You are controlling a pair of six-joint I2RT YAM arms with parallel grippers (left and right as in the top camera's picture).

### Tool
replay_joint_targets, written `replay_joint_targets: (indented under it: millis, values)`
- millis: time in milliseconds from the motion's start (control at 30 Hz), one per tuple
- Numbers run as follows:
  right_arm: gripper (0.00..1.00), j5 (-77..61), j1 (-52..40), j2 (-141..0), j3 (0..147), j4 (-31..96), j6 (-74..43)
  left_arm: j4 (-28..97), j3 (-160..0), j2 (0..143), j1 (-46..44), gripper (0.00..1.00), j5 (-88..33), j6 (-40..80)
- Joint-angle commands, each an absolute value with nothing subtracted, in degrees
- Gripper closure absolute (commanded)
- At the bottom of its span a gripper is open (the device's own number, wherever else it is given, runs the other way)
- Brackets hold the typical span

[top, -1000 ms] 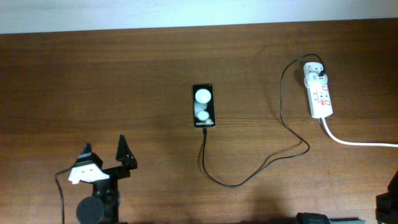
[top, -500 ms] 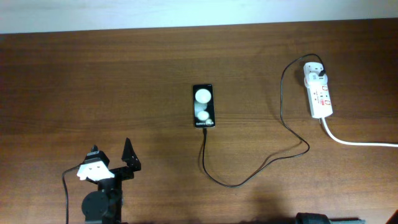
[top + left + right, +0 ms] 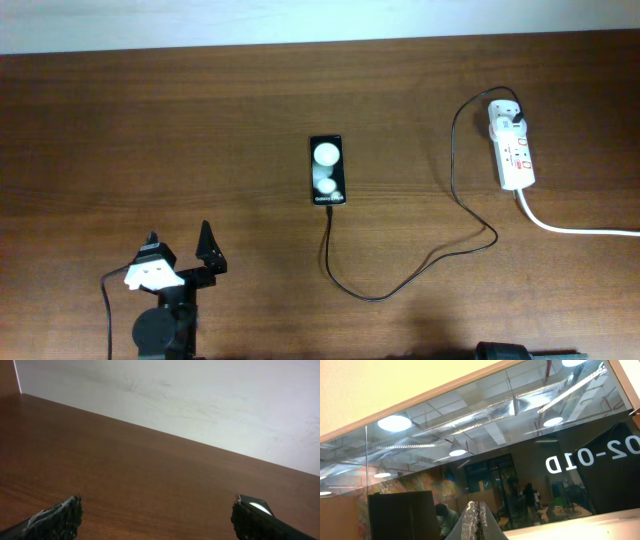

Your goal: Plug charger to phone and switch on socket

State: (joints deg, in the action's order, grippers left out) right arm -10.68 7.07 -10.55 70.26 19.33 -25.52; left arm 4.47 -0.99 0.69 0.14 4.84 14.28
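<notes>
The charger [image 3: 328,245] is seen seated at the near end of the phone [image 3: 327,170], and its cable is plugged in at the socket [image 3: 515,150], well right of the phone. The left gripper [image 3: 178,235] is held apart, the right gripper [image 3: 476,510] pressed together.

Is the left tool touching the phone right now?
Apart. Overhead view shows the left tool open and empty, down-left of the phone, with a broad gap of bare tabletop between them.

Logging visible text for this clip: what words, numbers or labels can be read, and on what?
"02-01D", mirrored, cut off at the frame edge: on the window.
Phone: white print, too small to read.
Power strip: red marks, unreadable.
</notes>
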Motion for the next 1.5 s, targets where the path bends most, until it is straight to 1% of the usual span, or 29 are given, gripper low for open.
replay_joint_targets:
  millis: [0, 167, 500, 600, 667, 767, 933, 967, 1000, 1033, 1067, 1100, 1133, 1233, 1367, 1467]
  values:
    - [0.96, -11.62, 6.76, -9.69, 69.80, 19.14, -25.52, 4.10, -0.47, 0.27, 0.27, 0.01, 4.23, 13.17]
    - [0.96, -11.55, 6.63, -4.86, 66.19, 15.57, -25.47, 4.12, -0.47, 0.27, 0.27, 0.01, 4.23, 13.15]
    - [0.96, -9.65, 4.86, -0.30, 66.19, 15.11, -22.68, 4.12, -0.47, 0.27, 0.27, 0.01, 4.23, 13.15]
    - [0.96, -9.91, 4.82, -0.32, 66.50, 15.09, -22.79, 4.12, -0.47, 0.27, 0.27, 0.01, 4.23, 13.15]
    - [0.96, -13.23, 4.29, -0.32, 66.48, 14.28, -22.96, 4.12, -0.47, 0.27, 0.27, 0.01, 4.23, 13.15]
    - [0.95, -12.64, 3.60, -0.32, 66.50, 13.80, -22.90, 4.14, -0.47, 0.27, 0.27, 0.01, 4.23, 13.15]
    - [0.77, -12.69, 3.33, -0.32, 66.48, 12.95, -22.92, 4.29, -0.47, 0.30, 0.32, 0.01, 4.23, 13.17]
    - [0.70, -12.69, 3.33, -0.32, 66.48, 12.58, -22.92, 4.29, -0.47, 0.34, 0.32, 0.01, 4.23, 13.15]
    - [0.51, -12.67, 3.33, -0.32, 66.48, 12.53, -22.92, 4.29, -0.49, 0.34, 0.32, 0.01, 4.25, 13.17]
    - [0.41, -12.64, 3.33, -0.32, 66.43, 12.56, -22.92, 4.29, -0.49, 0.34, 0.32, 0.01, 4.23, 13.17]
    - [0.34, -12.67, 3.36, -0.32, 66.41, 12.56, -22.92, 4.29, -0.49, 0.34, 0.32, 0.01, 4.23, 13.17]
    - [0.12, -12.64, 3.40, -0.32, 66.41, 13.13, -22.90, 4.29, -0.49, 0.34, 0.32, 0.01, 4.23, 13.17]
    - [0.01, -12.67, 3.40, -0.32, 66.41, 14.76, -22.90, 4.29, -0.49, 0.34, 0.32, 0.01, 4.23, 13.17]
    - [0.01, -12.62, 3.38, -0.32, 66.41, 20.40, -22.90, 4.29, -0.49, 0.34, 0.32, 0.01, 4.25, 13.15]
    - [0.01, -4.71, 3.40, -0.40, 64.79, 20.82, -22.68, 4.29, -0.49, 0.34, 0.32, 0.01, 4.23, 13.15]
    - [0.01, -3.60, 3.40, -0.40, 58.08, 20.80, -19.44, 4.29, -0.49, 0.34, 0.32, 0.01, 4.23, 13.17]
